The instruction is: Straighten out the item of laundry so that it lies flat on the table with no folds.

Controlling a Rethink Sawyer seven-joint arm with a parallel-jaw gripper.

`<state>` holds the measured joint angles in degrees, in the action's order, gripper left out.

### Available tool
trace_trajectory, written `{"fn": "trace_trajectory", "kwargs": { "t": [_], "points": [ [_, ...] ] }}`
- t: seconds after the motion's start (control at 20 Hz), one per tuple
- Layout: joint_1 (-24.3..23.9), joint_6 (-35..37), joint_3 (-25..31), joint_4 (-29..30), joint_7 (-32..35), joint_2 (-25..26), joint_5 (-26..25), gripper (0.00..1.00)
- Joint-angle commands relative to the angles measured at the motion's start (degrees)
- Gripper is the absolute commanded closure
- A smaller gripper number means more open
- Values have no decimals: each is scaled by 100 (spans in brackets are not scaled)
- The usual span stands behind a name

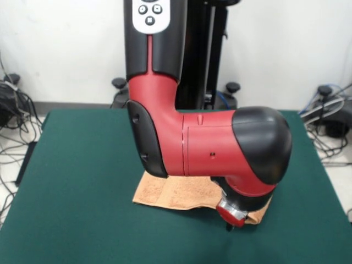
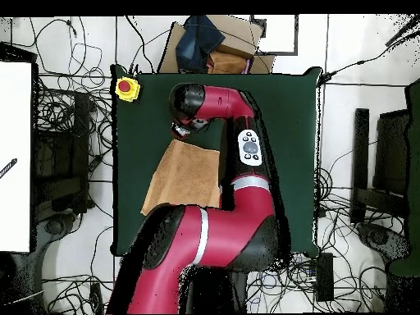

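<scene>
The item of laundry [image 1: 175, 192], a peach-orange towel, lies on the green table [image 1: 77, 165] under the red arm, which hides much of it. Its near edge looks doubled over toward the right corner. From above, the towel [image 2: 184, 176] shows as a slanted four-sided shape on the table [image 2: 287, 123]. My gripper [image 1: 230, 223] is down at the towel's near right corner, right at the cloth. In the overhead view the gripper [image 2: 182, 131] sits at the towel's upper left corner. The wrist hides how the gripper stands.
A yellow box with a red button [image 2: 126, 89] sits at one table corner. A cardboard box with a dark blue cloth [image 2: 209, 41] stands beyond the table's edge. Cables [image 1: 14, 110] cover the floor around the table.
</scene>
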<state>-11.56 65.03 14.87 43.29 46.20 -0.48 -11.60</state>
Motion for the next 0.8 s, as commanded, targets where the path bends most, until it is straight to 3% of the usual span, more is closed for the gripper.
{"fn": "trace_trajectory", "kwargs": {
  "t": [0.05,0.35,0.8],
  "points": [
    [-17,-235,-20,411,1251,-3,96,0],
    [32,26,12,-24,1232,413,73,0],
    [66,246,-28,-65,1219,585,66,0]
  ]
}}
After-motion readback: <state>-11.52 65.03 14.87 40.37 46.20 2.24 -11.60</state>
